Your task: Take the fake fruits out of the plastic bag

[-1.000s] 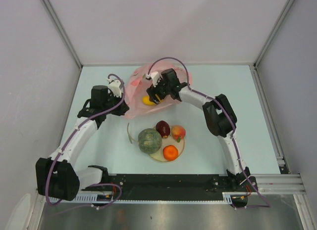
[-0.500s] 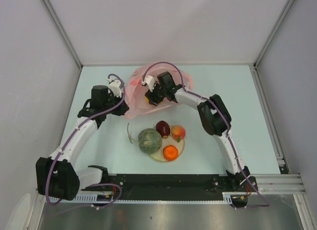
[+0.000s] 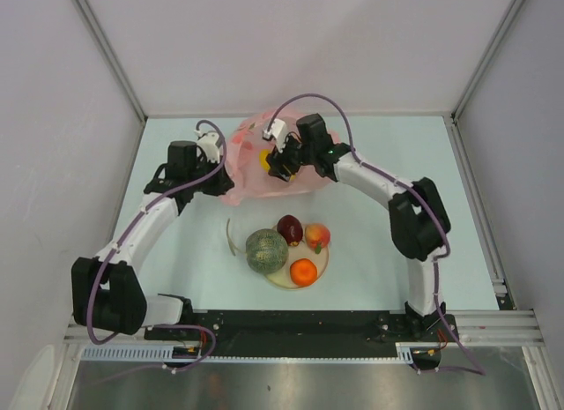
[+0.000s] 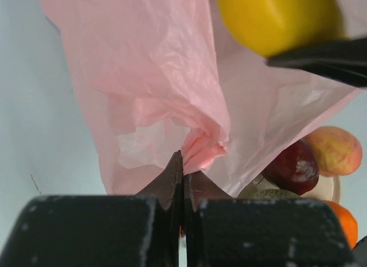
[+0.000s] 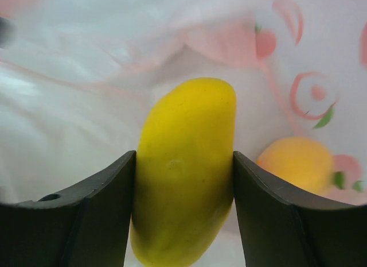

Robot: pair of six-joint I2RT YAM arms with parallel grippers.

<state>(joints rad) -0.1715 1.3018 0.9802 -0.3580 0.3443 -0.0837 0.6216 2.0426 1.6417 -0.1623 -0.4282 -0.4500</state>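
Left gripper (image 4: 182, 184) pinched tight on a fold of the plastic bag (image 4: 155, 66). Right gripper (image 5: 183, 163) clamped on the yellow oblong fruit (image 5: 186, 123), over the middle of the bag.

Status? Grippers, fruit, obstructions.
Left gripper shut on pink plastic bag. Right gripper shut on yellow oblong fruit, over bag. One round yellow-orange fruit inside bag. No obstruction seen.

Translucent pink bag (image 3: 240, 179), yellow oblong fruit (image 5: 183, 169), netted grey-green melon (image 3: 266, 250), dark red apple (image 3: 289, 228)
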